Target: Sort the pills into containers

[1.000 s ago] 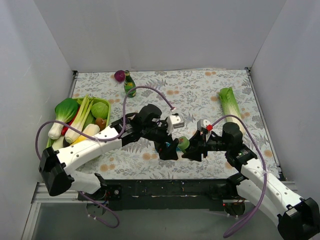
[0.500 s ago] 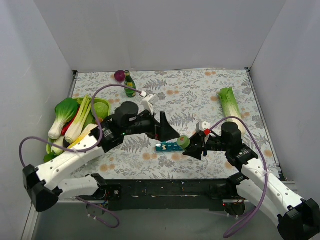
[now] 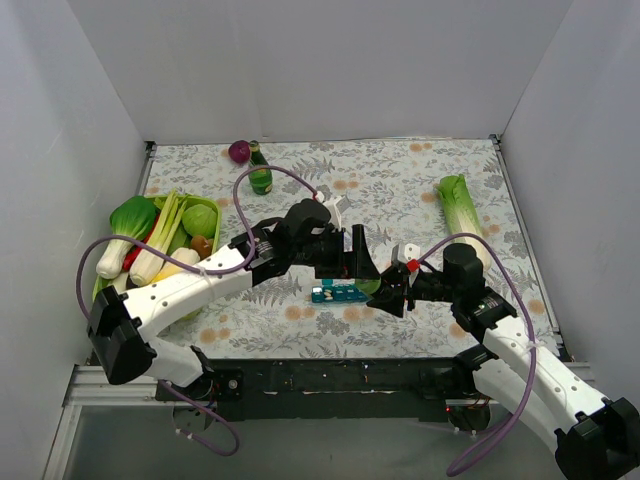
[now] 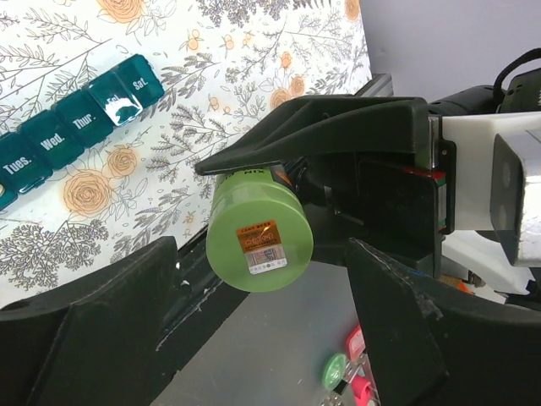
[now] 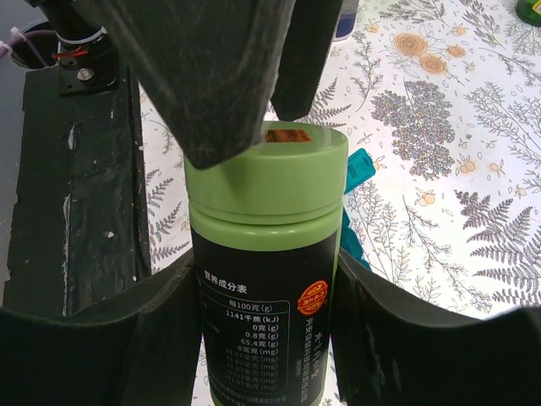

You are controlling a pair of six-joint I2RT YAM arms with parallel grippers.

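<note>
Close to the counter's (image 3: 400, 180) near edge, the right claw (image 3: 392, 290) is closed round the dark body of a green-capped bottle (image 5: 266, 254), which it holds tipped over with the cap towards the left arm. The left claw (image 3: 358, 258) gapes wide at that cap, a finger to each side; whether it touches cannot be told. Just beside the bottle lies the teal organiser (image 4: 76, 127), all but one lid down and white day names showing, and beyond it the counter runs mostly open to the back wall (image 3: 320, 70), with vegetables (image 3: 135, 220) left and a leek (image 3: 460, 205) right.

Left gripper (image 4: 262, 249) spread, right gripper (image 5: 264, 296) clamped.
</note>
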